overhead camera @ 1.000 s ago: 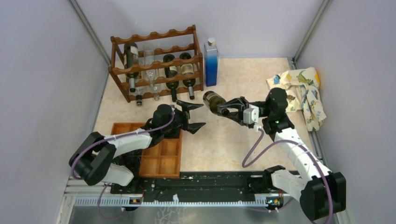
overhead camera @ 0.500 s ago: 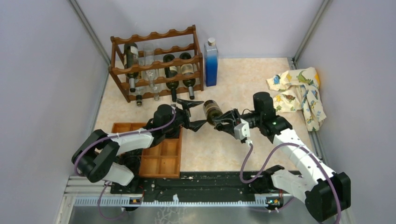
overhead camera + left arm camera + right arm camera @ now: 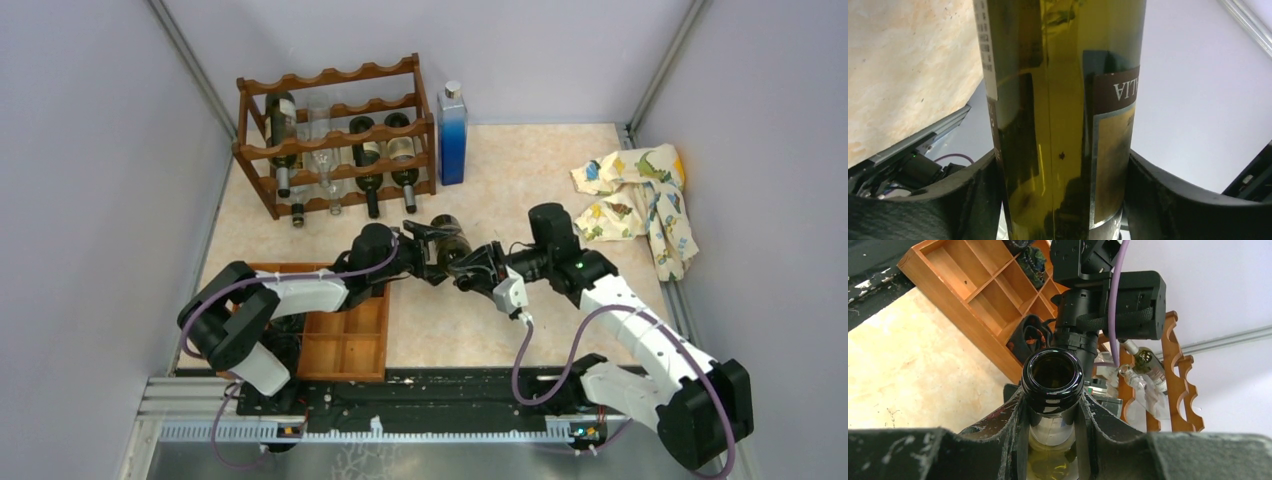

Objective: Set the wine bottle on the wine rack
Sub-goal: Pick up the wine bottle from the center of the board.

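I see both arms stretched toward the middle of the table (image 3: 540,170), their wrists facing each other over its beige, stone-patterned surface. The right gripper (image 3: 1053,401) is clamped on the neck of the wine bottle (image 3: 452,243), just under the thick dark lip of its open mouth. The left gripper (image 3: 1062,162) has its black curved fingers (image 3: 968,200) lying against both sides of the smooth olive-green glass body, near the brown label (image 3: 1110,150), so it looks closed on it. The bottle is tilted between them, neck end up, held off the table, near the front of the wine rack (image 3: 330,77), which is reddish-brown wood with wavy rails.
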